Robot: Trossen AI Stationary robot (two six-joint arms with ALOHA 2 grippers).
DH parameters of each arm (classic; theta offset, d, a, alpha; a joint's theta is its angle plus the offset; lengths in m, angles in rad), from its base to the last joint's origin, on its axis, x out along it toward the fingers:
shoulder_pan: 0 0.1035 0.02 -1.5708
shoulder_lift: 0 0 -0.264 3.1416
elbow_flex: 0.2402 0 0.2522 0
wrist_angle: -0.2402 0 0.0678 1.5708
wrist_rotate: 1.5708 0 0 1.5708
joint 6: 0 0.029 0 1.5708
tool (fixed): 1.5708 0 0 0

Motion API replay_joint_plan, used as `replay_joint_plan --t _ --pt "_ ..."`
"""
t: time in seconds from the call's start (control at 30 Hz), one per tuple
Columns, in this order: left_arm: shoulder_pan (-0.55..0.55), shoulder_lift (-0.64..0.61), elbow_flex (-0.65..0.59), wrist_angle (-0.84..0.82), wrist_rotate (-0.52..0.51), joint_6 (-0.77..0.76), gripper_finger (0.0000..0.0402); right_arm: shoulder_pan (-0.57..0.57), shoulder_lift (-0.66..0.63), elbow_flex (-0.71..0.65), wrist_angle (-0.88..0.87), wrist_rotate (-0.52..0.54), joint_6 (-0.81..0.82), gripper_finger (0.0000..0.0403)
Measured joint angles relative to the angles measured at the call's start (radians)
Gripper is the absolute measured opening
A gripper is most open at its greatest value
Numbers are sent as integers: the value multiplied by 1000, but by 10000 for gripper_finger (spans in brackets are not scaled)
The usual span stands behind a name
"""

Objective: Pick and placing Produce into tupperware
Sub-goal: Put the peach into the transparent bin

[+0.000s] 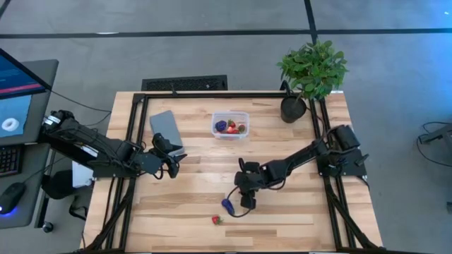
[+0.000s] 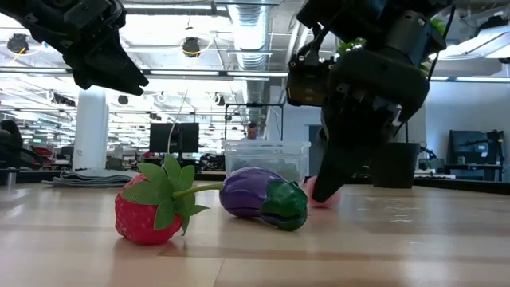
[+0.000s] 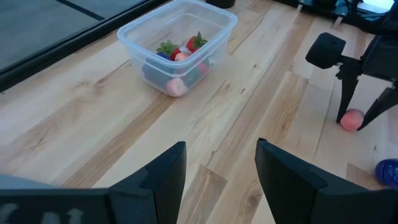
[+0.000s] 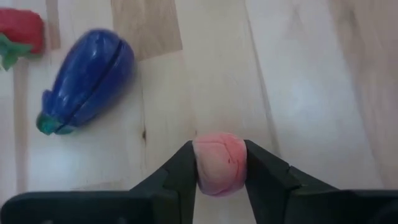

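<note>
The clear tupperware [image 1: 230, 125] stands at the table's far middle and holds strawberries and other pieces [image 3: 179, 59]. On the near middle lie a purple eggplant [image 1: 227, 205] [image 4: 87, 78] and a red strawberry [image 1: 217, 220] [image 2: 147, 211]. My right gripper [image 1: 247, 202] [image 4: 219, 146] is down at the table beside them, shut on a pale pink piece [image 4: 219, 167] [image 2: 323, 196]. My left gripper [image 1: 171, 168] [image 3: 221, 146] hovers open over bare wood, left of centre, pointing toward the tub. My right gripper pinches the pink piece by its two opposite sides [image 4: 200, 163] between the two fingers [image 4: 180, 168]. The fingers come from above, slanting down [image 2: 335, 171]. The piece sits low at the tabletop [image 3: 351, 119]; whether it is lifted clear I cannot tell.
A folded grey cloth [image 1: 164, 127] lies at the far left of the table. A potted leafy plant [image 1: 311, 70] stands at the far right corner. Black frame rails [image 1: 131, 141] run along the table's edges. Bare wood lies between the tub and both grippers.
</note>
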Motion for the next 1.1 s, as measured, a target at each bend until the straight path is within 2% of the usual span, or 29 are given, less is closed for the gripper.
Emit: replay_joint_plan --t 0.57,0.73,0.97,1.1 --pt "0 0 0 0 10 0 180 -81 -130 3 13 27 -3 137" --pt "0 0 0 2 10 0 180 -118 -189 3 11 82 -28 144" --pt "0 0 0 12 10 -3 180 -210 -260 5 -29 155 -101 137" --pt "0 0 0 15 10 -17 180 -283 -286 5 -24 157 -124 139"
